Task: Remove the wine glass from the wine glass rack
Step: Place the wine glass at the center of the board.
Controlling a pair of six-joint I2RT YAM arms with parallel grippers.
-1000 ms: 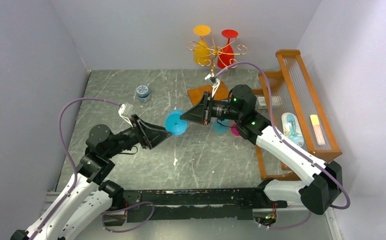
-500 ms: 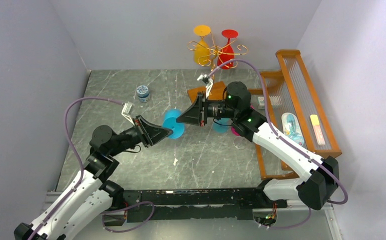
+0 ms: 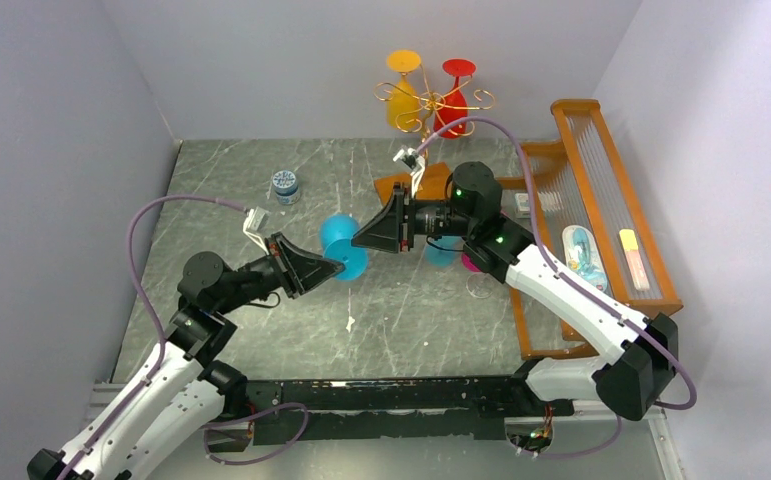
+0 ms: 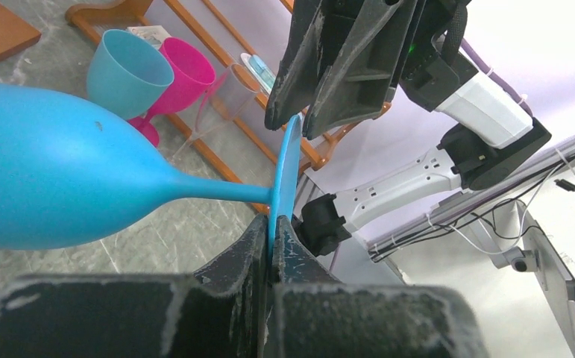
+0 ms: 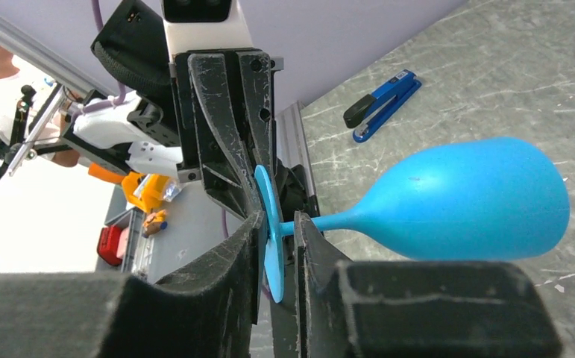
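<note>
Top external view, left to right. Left gripper point(image 3: 339, 266) — arm stretched low toward centre, fingers clenched on the foot of the blue wine glass point(image 3: 337, 230), held upside down above the table point(image 3: 411, 310). Right gripper point(image 3: 355, 243) — arm reaching leftward, fingers slightly parted astride that foot. Gold wine glass rack point(image 3: 431, 100) stands at the far edge, well apart.
</note>
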